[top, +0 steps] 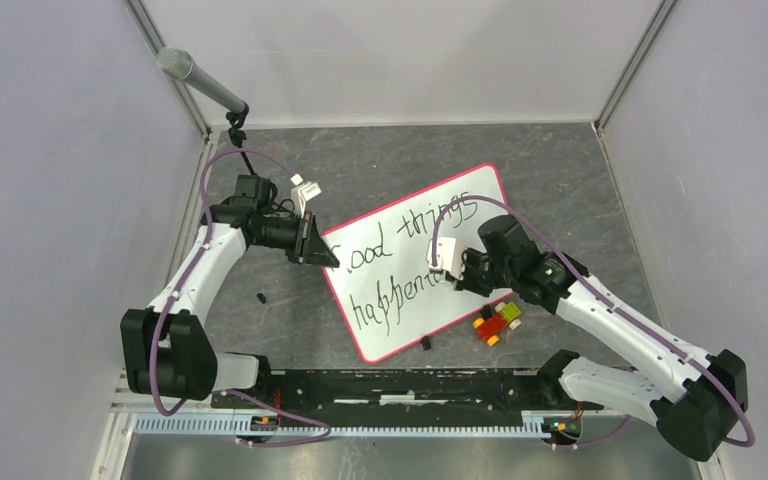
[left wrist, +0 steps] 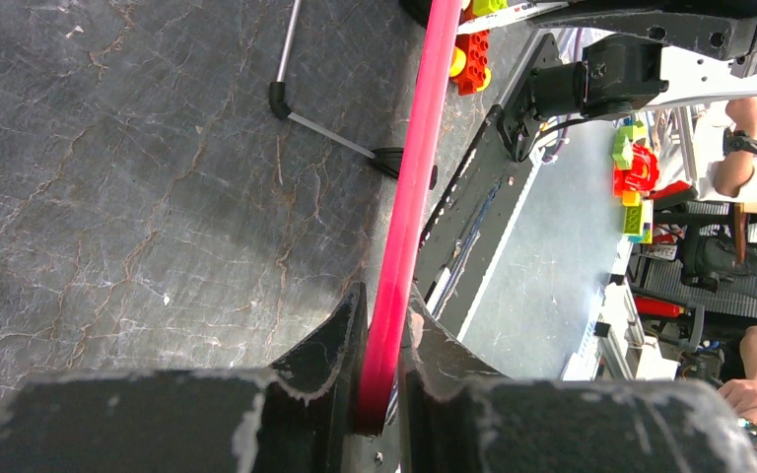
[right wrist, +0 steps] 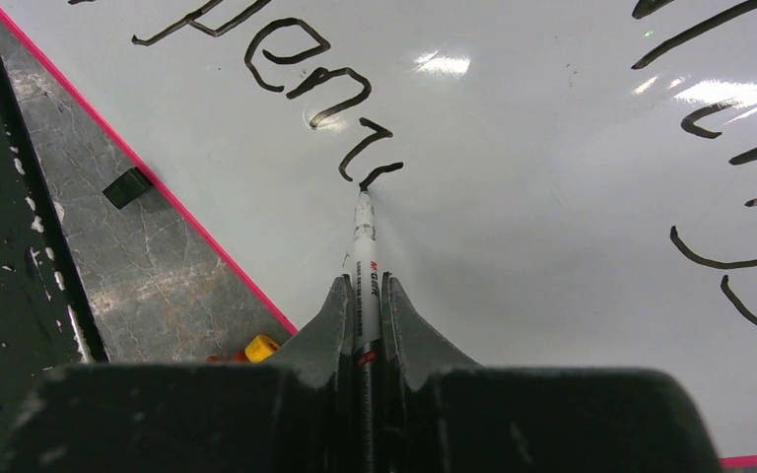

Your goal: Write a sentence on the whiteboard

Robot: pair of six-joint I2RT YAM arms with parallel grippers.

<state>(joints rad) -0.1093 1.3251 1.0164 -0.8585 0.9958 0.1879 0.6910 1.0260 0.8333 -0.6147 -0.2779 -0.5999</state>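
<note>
**Mid-word, with the board held only by its rim**

Your biggest risk was the whiteboard [top: 410,265] shifting under the pen. Your left gripper [left wrist: 382,317] was clenched on its thin red rim, a narrow hold. If that slipped while the tip dragged, the stroke would skew.

Pressing too hard could also have pushed the marker [right wrist: 363,236] back through the fingers. The right arm hung over fresh ink, so a low wrist might have smeared it.

Your right gripper [right wrist: 363,291] was clamped on the marker, tip touching the board at the end of "happeni". The sentence [top: 392,300] lay unfinished on the tabletop board, under and to the left of that gripper. Toy bricks [top: 498,322] sat just beside the board's near edge.
</note>
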